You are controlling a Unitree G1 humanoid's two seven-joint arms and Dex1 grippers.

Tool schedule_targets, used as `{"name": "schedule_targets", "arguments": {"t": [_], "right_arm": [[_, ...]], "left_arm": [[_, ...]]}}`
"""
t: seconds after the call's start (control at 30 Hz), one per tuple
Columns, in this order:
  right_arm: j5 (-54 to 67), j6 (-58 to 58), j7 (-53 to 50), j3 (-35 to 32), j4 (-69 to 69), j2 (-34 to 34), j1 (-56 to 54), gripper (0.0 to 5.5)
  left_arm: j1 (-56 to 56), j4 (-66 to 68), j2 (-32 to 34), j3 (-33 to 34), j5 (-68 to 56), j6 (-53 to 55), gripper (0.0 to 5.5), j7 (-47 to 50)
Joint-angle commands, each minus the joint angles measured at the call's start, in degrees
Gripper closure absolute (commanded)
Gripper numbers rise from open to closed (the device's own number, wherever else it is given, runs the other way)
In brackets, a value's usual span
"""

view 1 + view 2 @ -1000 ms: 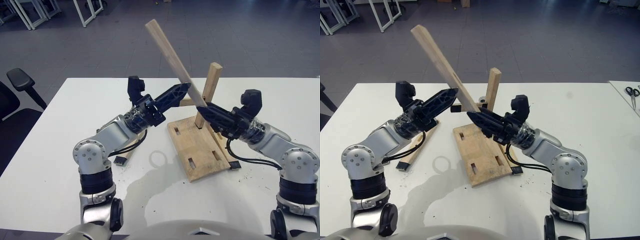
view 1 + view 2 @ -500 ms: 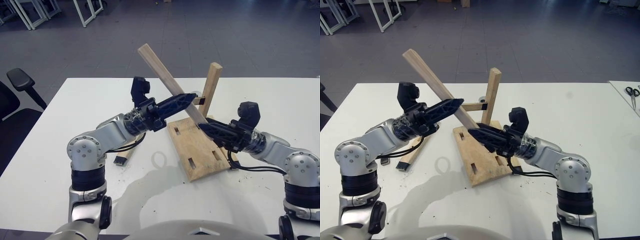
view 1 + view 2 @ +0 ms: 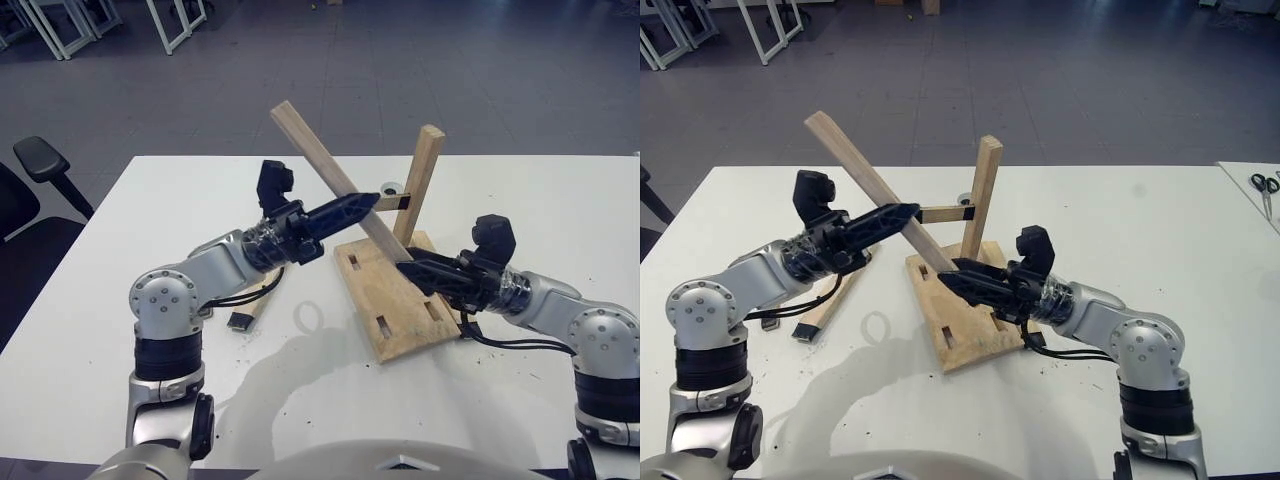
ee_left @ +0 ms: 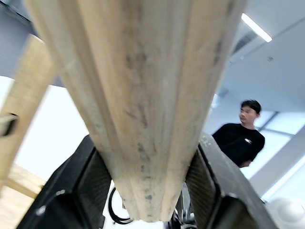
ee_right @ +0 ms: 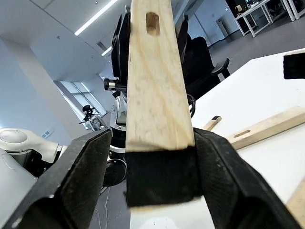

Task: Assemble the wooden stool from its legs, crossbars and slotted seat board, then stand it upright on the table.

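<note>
I saw my left gripper (image 3: 368, 201) pinching the slanted leg (image 3: 308, 140) at mid-length and my right gripper (image 3: 408, 267) open around its lower end over the board (image 3: 400, 325) on the table (image 3: 100, 300), beside the upright leg (image 3: 424, 170).

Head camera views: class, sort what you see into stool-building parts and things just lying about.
Job: seat board; tilted leg, gripped by left claw; upright leg; crossbar; loose wooden piece.
Lying about: scissors; office chair.
</note>
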Motion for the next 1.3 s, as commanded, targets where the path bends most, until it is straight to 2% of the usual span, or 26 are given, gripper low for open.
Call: {"name": "schedule_targets", "arguments": {"t": [0.03,0.13,0.3,0.53,0.67,0.87,1.0,1.3], "right_arm": [[-13.1,-5.33,5.52,5.85,-0.11,-6.48,3.98,2.02],[-23.29,-10.58,7.61,10.04,2.48,-9.68,4.75,2.02],[-38.04,-18.73,7.19,16.82,8.98,-9.96,2.76,2.02],[-48.22,-24.01,8.77,21.03,15.49,-10.37,1.31,2.02],[-51.08,-25.28,9.7,22.33,17.39,-10.36,1.0,2.02],[-52.68,-26.33,10.43,22.64,18.56,-9.94,1.18,2.02],[-52.82,-26.38,10.32,22.39,18.55,-9.71,1.44,2.02],[-53.51,-26.65,10.22,22.51,18.2,-9.68,2.74,2.02]], "left_arm": [[0.2,3.02,4.55,2.62,10.72,-5.91,3.46,-3.01],[2.37,6.74,6.96,-1.63,24.78,-14.72,3.46,-11.74],[0.21,19.55,4.0,-10.26,40.47,-27.62,3.46,-25.73],[-5.31,41.87,0.22,-14.92,56.6,-46.41,3.46,-37.38],[-7.82,48.39,-0.98,-15.51,59.53,-49.6,3.46,-41.0],[-9.35,50.17,0.25,-17.75,61.25,-45.13,3.46,-47.94],[-10.25,52.27,2.71,-19.67,65.41,-46.18,3.46,-49.03],[-12.14,52.46,5.55,-18.64,66.37,-45.14,3.46,-51.27]]}}
